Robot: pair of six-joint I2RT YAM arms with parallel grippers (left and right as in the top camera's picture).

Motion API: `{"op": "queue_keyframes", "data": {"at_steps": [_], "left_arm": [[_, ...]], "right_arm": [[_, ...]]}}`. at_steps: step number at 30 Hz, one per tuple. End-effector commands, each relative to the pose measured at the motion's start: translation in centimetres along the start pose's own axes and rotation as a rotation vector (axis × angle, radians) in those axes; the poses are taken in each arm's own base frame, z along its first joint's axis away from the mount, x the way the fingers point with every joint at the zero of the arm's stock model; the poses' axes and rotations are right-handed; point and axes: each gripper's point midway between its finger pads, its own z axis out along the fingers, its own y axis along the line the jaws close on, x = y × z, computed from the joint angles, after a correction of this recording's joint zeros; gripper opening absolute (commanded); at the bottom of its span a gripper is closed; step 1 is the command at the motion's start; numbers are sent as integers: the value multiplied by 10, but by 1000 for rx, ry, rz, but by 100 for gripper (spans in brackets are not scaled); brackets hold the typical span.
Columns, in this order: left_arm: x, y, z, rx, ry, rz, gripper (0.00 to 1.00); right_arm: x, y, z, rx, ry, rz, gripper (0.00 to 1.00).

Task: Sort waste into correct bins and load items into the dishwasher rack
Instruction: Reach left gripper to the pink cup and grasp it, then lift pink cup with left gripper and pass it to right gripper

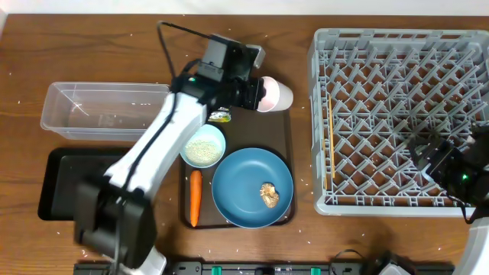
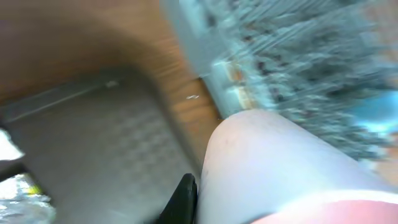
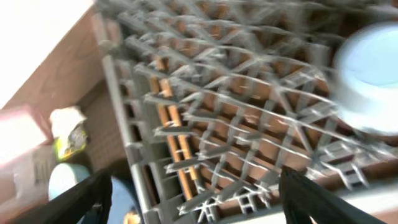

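Observation:
My left gripper [image 1: 254, 93] is shut on the pale-pink cup [image 1: 275, 94] and holds it on its side at the far end of the dark-brown serving tray [image 1: 289, 153]. In the left wrist view the cup [image 2: 280, 168] fills the lower right of the frame, with one black finger [image 2: 183, 199] against it. My right gripper [image 1: 437, 156] is open and empty over the grey dishwasher rack [image 1: 397, 84]. Its fingers are over the rack's right side. The light-blue cup [image 3: 373, 74] sits in the rack. The blue plate [image 1: 244, 179] carries a brown food lump [image 1: 269, 195].
On the serving tray are a light-blue bowl of rice [image 1: 204, 145], a carrot [image 1: 195, 197] and the yellow-green packet [image 1: 220, 116]. White tissue [image 3: 67, 118] lies by the packet. The clear tub [image 1: 99, 111] and black tray [image 1: 61, 183] are at the left. Wooden chopsticks [image 1: 332, 145] lie in the rack.

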Motion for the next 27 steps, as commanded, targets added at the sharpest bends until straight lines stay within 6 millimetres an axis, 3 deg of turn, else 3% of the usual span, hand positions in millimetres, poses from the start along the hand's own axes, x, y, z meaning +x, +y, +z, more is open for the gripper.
{"op": "queue_keyframes", "data": {"at_steps": [1, 4, 7, 13, 17, 27], "left_arm": [[-2, -55, -34, 235, -6, 24, 6], [4, -105, -66, 485, 4, 106, 6], [9, -127, -85, 606, 14, 134, 6], [16, -147, -102, 751, 45, 146, 6], [17, -150, -105, 772, 52, 143, 6], [20, -156, -108, 808, 65, 150, 6]], "right_arm": [[10, 61, -6, -323, 10, -263, 78], [22, 105, -19, -572, 5, -409, 78], [32, 131, -26, -704, 11, -496, 77], [43, 171, -33, -867, -7, -689, 78], [55, 201, -44, -1004, -24, -825, 78], [69, 233, -44, -1053, -36, -947, 82]]}}
